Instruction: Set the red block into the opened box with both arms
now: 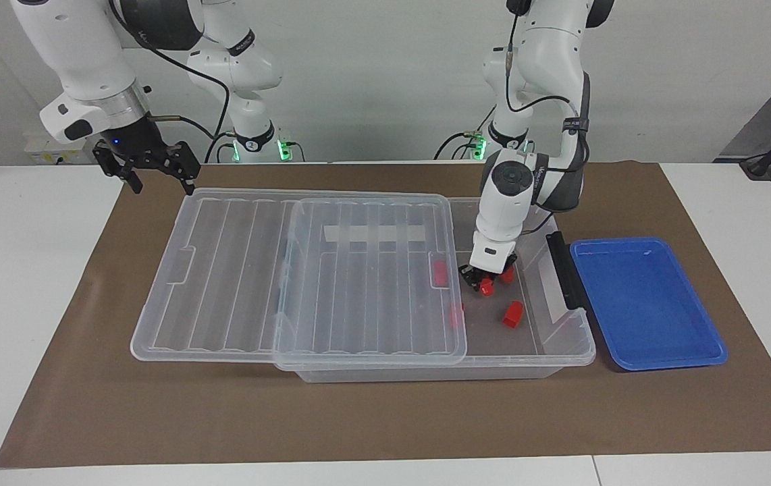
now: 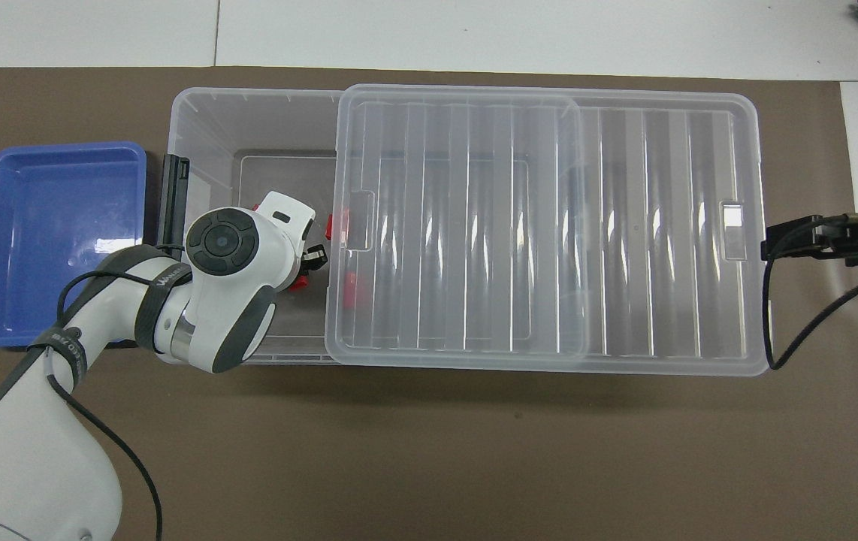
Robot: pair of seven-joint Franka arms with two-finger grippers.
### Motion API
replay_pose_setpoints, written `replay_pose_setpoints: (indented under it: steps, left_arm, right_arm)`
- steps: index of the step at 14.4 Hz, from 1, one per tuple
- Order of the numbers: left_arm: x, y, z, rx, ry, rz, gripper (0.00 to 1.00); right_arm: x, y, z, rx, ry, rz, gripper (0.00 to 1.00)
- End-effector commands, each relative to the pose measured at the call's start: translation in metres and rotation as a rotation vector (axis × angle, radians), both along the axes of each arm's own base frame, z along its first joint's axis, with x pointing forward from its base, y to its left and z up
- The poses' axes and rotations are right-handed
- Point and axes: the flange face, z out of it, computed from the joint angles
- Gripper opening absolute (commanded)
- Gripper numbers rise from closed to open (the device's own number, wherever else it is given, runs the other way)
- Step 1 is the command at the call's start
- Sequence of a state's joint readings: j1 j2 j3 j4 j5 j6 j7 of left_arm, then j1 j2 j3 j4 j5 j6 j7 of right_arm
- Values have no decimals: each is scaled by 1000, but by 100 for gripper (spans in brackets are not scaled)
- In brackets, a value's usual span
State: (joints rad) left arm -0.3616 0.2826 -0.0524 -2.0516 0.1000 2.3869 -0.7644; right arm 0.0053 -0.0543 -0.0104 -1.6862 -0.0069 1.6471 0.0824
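Box (image 1: 564,351): on the mat (image 1: 385,418), lid (image 1: 304,277) slid toward the right arm's end, uncovering the end where the left gripper (image 1: 482,283) reaches in.
Block (image 1: 487,288): at the left gripper's tips, low inside the box, possibly touching the floor.
Second block (image 1: 508,274): just beside the gripper.
Third block (image 1: 512,314): near the gripper, farther from the robots.
Two more blocks (image 1: 440,272): under the lid's edge.
Tray (image 1: 649,337): outside the box, at the left arm's end.
Right gripper (image 1: 156,169): over the mat, off the middle of the lid's short end.
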Motion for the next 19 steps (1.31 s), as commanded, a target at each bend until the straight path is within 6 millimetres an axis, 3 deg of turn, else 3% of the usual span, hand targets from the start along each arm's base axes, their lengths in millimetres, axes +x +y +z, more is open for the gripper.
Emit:
replay_pose_setpoints:
  steps: [1, 5, 6, 7, 10, 17, 19]
  left_arm:
    - [-5, 2, 0, 11, -20, -21, 2]
    - [-7, 3, -3, 11, -19, -22, 6]
    - [-7, 3, -3, 11, -19, -22, 18]
    - [-6, 4, -3, 11, -20, -23, 49]
    - [-6, 4, -3, 11, -20, -23, 84]
    - [-4, 2, 3, 17, -9, -14, 86]
    - [0, 0, 25, 38, 22, -6, 96]
  right_arm:
    - [-3, 0, -1, -23, -10, -13, 100]
    - [-2, -1, -1, -33, -16, -11, 100]
    - [-1, -1, -1, -33, -17, -11, 100]
    - [-1, -2, -1, -37, -19, -11, 100]
    - [2, -4, -2, -52, -31, -10, 100]
    - [2, -4, -1, -51, -31, -9, 100]
    - [1, -4, -2, -51, -30, -9, 100]
